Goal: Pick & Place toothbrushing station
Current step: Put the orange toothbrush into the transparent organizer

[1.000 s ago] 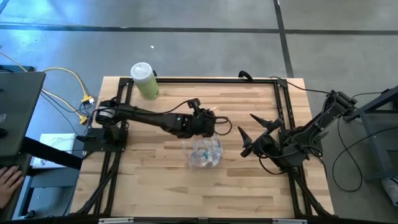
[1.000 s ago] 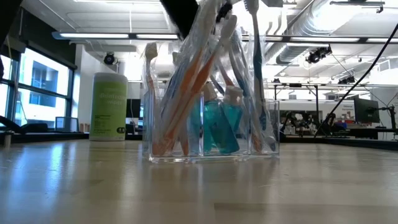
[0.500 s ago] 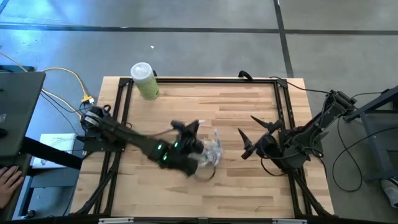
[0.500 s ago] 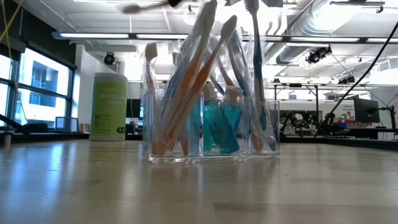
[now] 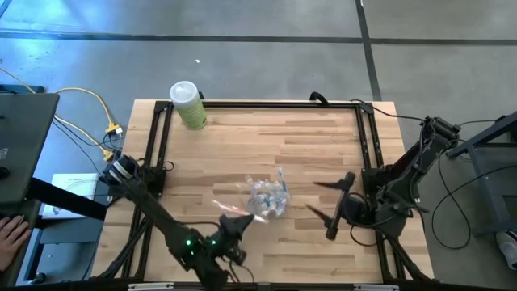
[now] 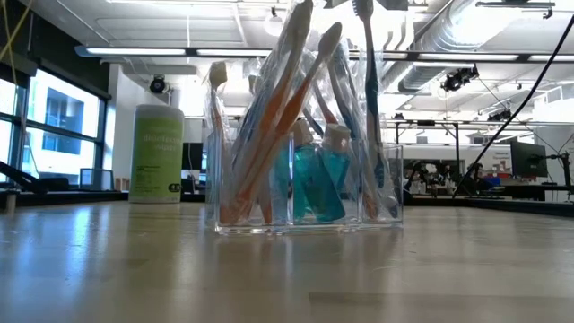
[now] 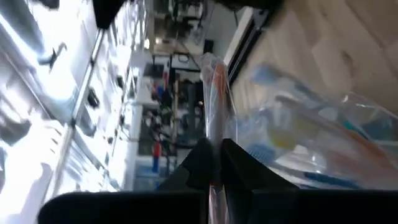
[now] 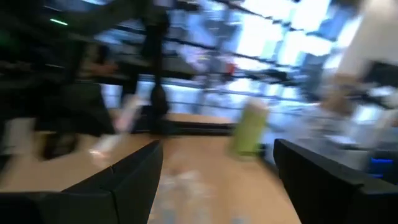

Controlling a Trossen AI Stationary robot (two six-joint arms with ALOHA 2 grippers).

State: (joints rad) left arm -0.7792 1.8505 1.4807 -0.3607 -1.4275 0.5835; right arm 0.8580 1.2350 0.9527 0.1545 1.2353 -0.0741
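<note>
Toothbrush (image 7: 213,134) sits clamped in our left gripper (image 7: 216,163), drawn clear of the holder (image 6: 305,184); our right gripper (image 5: 327,210) moves nearby, jaws apart.

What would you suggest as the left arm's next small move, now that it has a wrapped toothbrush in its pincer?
Probably carry it on toward a set-down spot on bare table, then open. The left pincer is shut on a wrapped toothbrush, which is clear of the holder at mid-table. The right pincer is open and moving beside the holder.
</note>
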